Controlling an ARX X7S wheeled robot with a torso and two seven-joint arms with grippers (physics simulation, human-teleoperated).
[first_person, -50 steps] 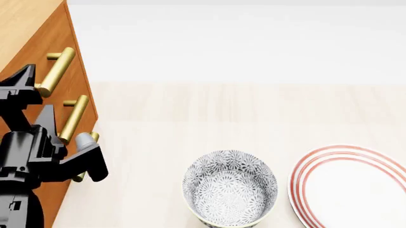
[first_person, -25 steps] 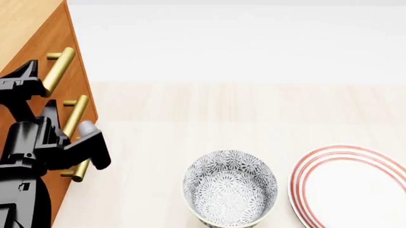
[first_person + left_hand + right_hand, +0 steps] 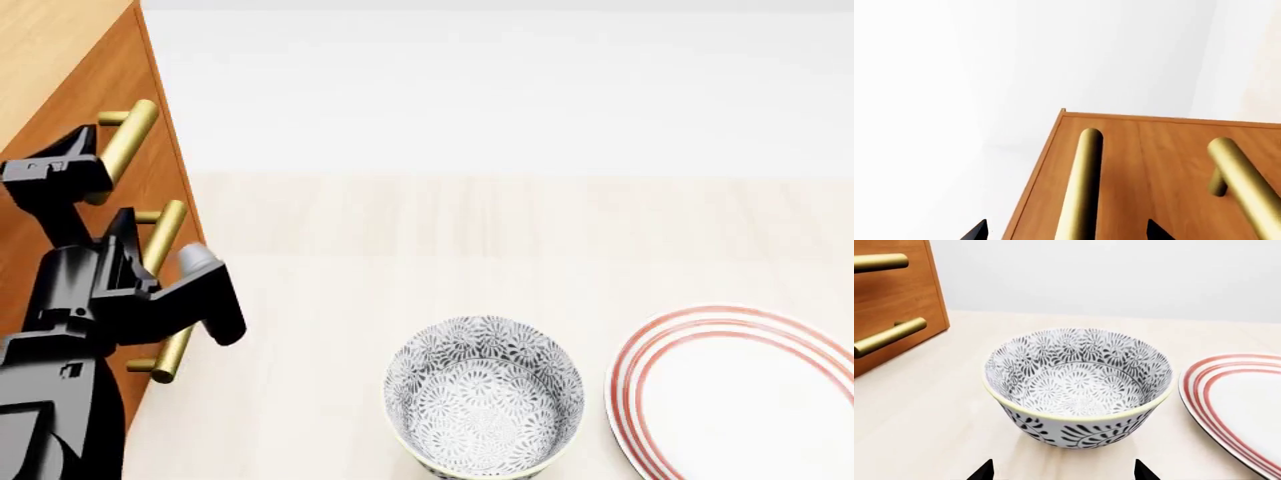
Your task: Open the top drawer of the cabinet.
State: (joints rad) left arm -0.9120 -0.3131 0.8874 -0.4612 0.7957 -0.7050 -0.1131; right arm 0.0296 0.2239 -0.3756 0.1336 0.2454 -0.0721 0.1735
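Observation:
The cabinet [image 3: 54,50] stands at the left, orange-brown with stacked drawers. The top drawer [image 3: 1154,165] is shut, its front flush. Its brass bar handle [image 3: 130,135] lies between my left gripper's fingertips in the left wrist view [image 3: 1081,195]. My left gripper [image 3: 87,200] is open at the cabinet front, its jaws wide on either side of that handle and not touching it. My right gripper [image 3: 1062,475] is open and empty, low over the table in front of the bowl; it is out of the head view.
A second brass handle [image 3: 160,240] and a third [image 3: 167,365] sit on the lower drawers. A patterned black-and-white bowl [image 3: 483,395] and a red-rimmed white plate [image 3: 747,390] stand on the pale wooden table [image 3: 400,230], right of the cabinet.
My left arm has moved forward and up along the cabinet front, bringing its open jaws closer to the top handle. The bowl, plate and drawers have not moved.

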